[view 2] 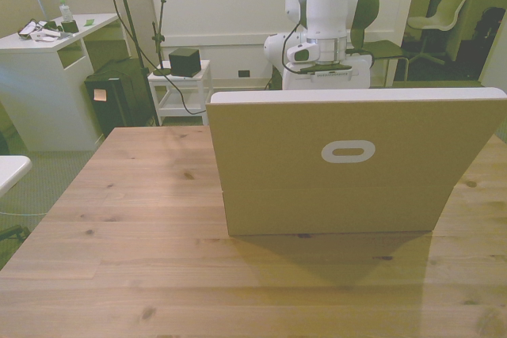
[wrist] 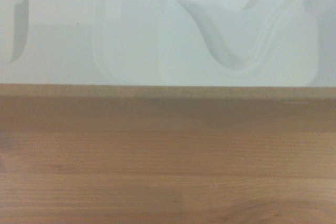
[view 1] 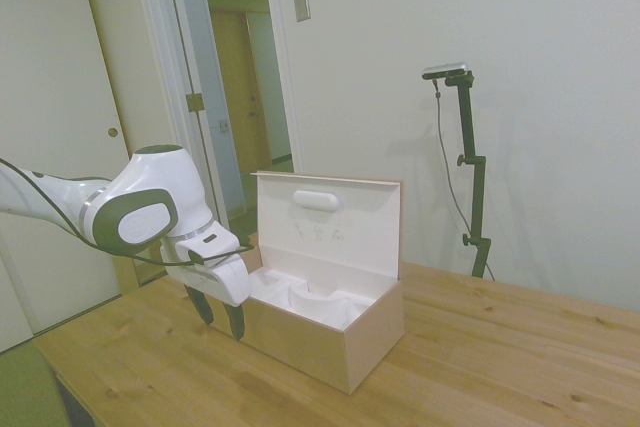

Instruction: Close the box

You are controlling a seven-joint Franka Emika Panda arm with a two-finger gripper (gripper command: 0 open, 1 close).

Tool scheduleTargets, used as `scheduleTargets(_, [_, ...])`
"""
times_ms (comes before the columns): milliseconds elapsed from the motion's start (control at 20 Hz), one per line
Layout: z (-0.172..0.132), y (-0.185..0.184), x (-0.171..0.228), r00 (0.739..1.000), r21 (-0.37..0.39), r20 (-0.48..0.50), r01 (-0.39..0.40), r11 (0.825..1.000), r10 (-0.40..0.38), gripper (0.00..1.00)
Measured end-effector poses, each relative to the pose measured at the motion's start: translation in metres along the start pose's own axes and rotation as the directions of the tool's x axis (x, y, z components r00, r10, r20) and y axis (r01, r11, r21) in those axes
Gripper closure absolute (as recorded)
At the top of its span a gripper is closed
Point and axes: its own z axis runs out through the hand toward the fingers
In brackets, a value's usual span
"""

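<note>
A big pale tan cardboard box point(view 1: 335, 322) is sitting on the light brown wooden table point(view 1: 500, 357). Its lid point(view 1: 330, 222) is standing straight up at the back of the box, wide open. A small white oval pad point(view 1: 317, 200) is sticking to the inside of the lid, near its top edge. A white moulded insert point(view 1: 310, 302) with curvy hollows is filling the inside of the box. The white robot arm's gripper point(view 1: 220, 319) is hanging just beside the box's long front side, with two dark fingers point(view 1: 236, 321) pointing down and a small gap showing between them. They are not holding anything. Behind the box, a doorway point(view 1: 240, 67) is standing open in the pale wall.
</note>
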Motion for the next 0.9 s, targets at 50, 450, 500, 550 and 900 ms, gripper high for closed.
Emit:
scheduleTargets(50, [0.000, 0.000, 0.000, 1.000, -0.001, 0.001, -0.001, 1.000, 0.001, 0.00])
scheduleTargets(450, [-0.021, -0.004, 0.001, 1.000, 0.022, -0.024, -0.008, 1.000, 0.009, 0.00])
scheduleTargets(500, [-0.027, -0.005, 0.001, 0.999, 0.029, -0.031, -0.006, 1.000, 0.007, 0.00])
scheduleTargets(550, [-0.035, -0.006, 0.000, 0.999, 0.038, -0.040, -0.003, 0.999, 0.005, 0.00])
scheduleTargets(900, [-0.103, -0.015, -0.011, 0.995, 0.096, -0.097, 0.014, 0.995, -0.005, 0.00])
